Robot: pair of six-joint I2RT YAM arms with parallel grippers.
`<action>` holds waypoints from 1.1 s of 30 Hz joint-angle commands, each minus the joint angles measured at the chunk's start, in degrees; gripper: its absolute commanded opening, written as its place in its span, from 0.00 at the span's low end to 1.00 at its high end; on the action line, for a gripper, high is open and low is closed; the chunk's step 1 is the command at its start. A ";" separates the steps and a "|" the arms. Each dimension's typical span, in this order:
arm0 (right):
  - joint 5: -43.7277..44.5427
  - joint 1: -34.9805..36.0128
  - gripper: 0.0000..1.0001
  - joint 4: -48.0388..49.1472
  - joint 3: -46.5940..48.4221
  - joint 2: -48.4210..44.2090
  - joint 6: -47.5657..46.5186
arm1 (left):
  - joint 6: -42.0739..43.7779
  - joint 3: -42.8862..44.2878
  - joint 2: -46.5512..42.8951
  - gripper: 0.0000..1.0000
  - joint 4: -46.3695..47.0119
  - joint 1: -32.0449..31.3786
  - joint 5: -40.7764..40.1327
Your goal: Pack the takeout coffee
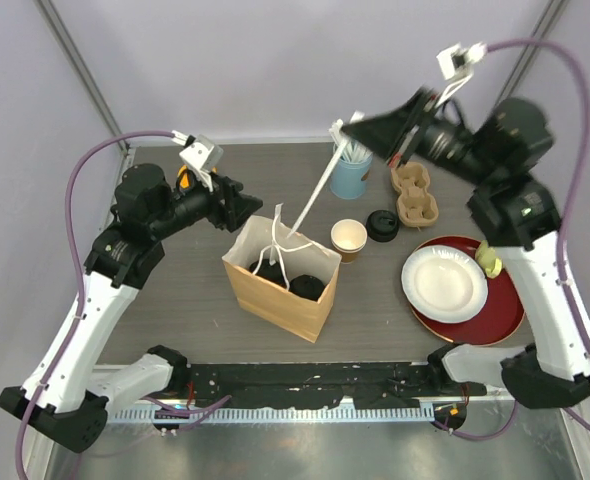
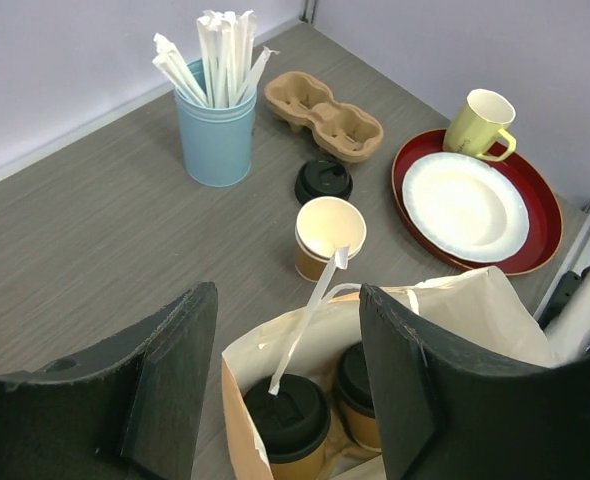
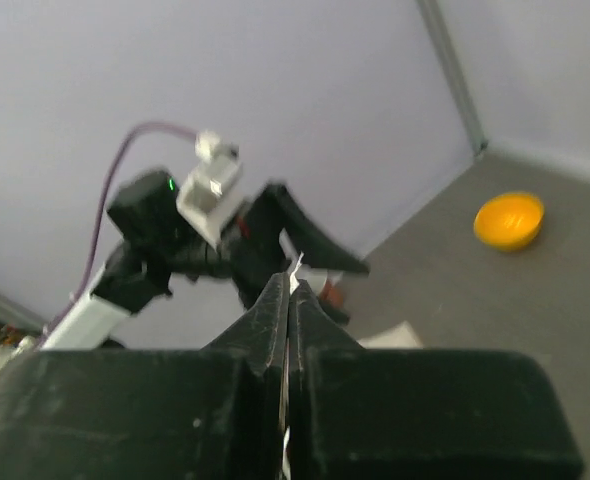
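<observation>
The right gripper (image 1: 347,125), in the upper middle of the overhead view, is shut on the top end of a thin white paper-wrapped straw (image 1: 315,185). In its own wrist view the jaws are pressed together with only a white sliver between them. The straw slants down to the left. Its lower end hangs in the air, short of the black lid of a small kraft-brown paper cup (image 2: 285,420) standing inside an open kraft-brown paper bag (image 1: 275,290) at the centre of the grey table (image 1: 175,290).

A second lidded kraft cup (image 2: 360,390) stands just beside the first in the bag.

The left gripper (image 1: 247,205) hangs at the bag's upper-left corner with its jaws apart and nothing held. Whether it touches the rim cannot be told.

Right of the bag, an open kraft cup (image 1: 348,238), white inside, stands on the table. A round black plastic lid (image 1: 382,225) lies just beside it.

Above these stand a light-blue cup of white wrapped straws (image 1: 351,175) and a moulded brown cardboard cup carrier (image 1: 413,195).

At the right, a round red tray (image 1: 505,310) bears a white plate (image 1: 443,285) and a pale yellow mug (image 1: 489,260).
</observation>
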 commanded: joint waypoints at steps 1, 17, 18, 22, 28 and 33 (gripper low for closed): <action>8.60 9.57 0.01 6.83 -20.95 -9.28 3.36 | -1.63 3.02 1.10 0.62 0.60 0.25 2.67; 12.96 18.02 0.01 2.68 -22.24 -8.88 -7.97 | 0.39 4.16 0.23 0.63 -2.30 0.34 1.78; 13.02 18.02 0.01 -1.82 -19.95 -8.00 -10.76 | 0.39 4.07 0.23 0.63 -2.30 0.26 1.78; 23.37 17.93 0.01 -16.80 -12.81 -10.88 -18.69 | 0.22 3.81 0.31 0.63 -1.77 0.25 2.22; 23.75 18.02 0.01 -7.07 -18.41 -11.60 -13.29 | -0.57 3.54 1.10 0.63 -0.28 0.34 3.10; 24.69 18.55 0.01 5.41 -31.07 -14.23 -7.36 | 0.13 4.07 0.67 0.63 -0.80 0.34 2.40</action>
